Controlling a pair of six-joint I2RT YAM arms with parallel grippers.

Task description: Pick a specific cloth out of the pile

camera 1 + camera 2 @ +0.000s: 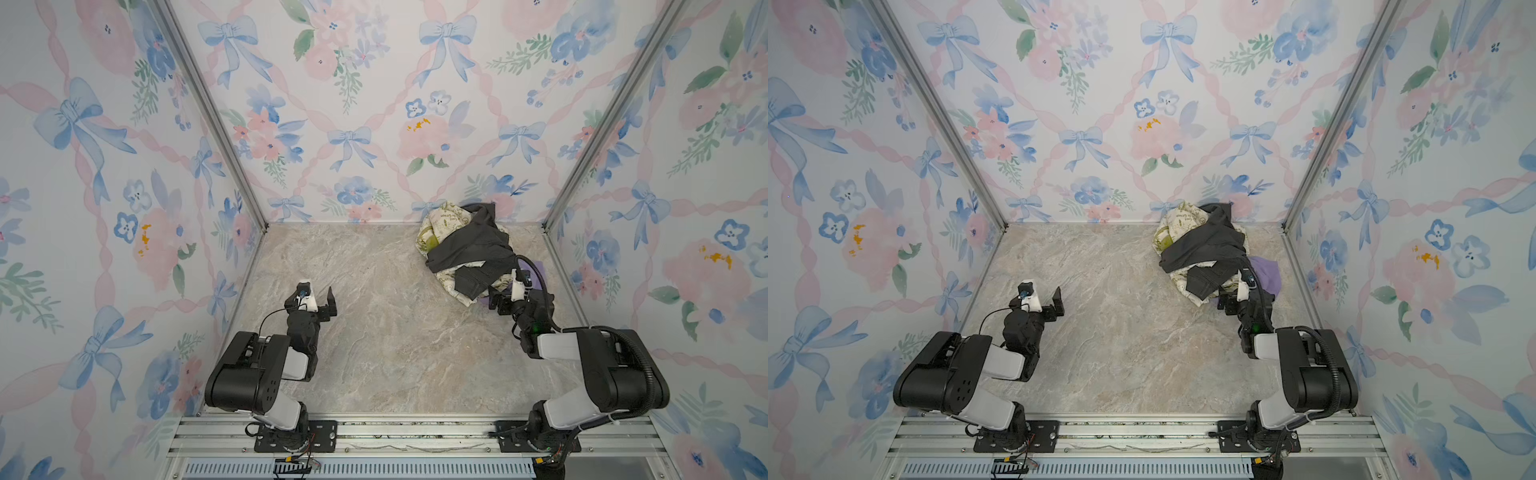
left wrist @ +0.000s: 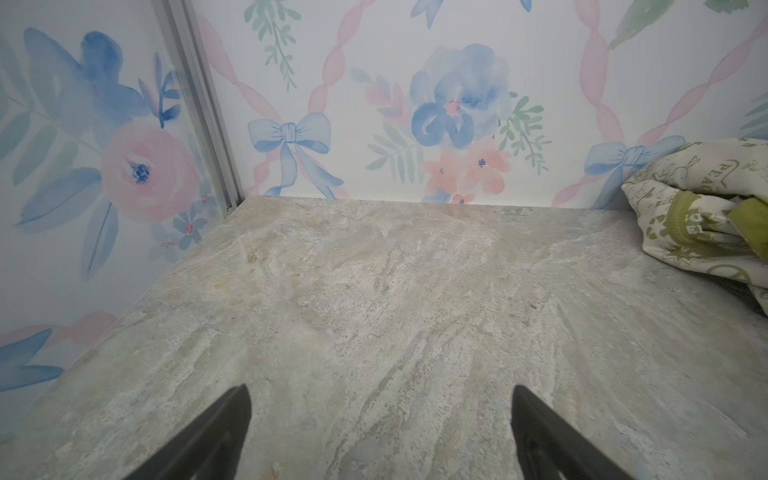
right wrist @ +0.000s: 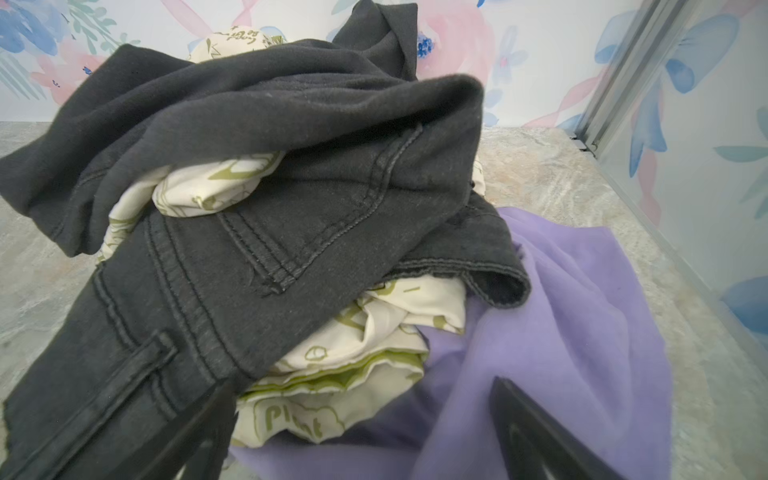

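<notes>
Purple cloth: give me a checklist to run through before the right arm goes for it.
1. Purple cloth visible: ok, exposed at the edge of the pile, by the right tool.
2. Right tool open and empty: ok.
3. Only purple between its jaws: not ok, the cream cloth lies there too, and one finger is over the dark grey cloth.
4. Purple free to slide out: not ok, both other cloths overlap it.
5. Left tool out of the way: ok, open over bare table.
</notes>
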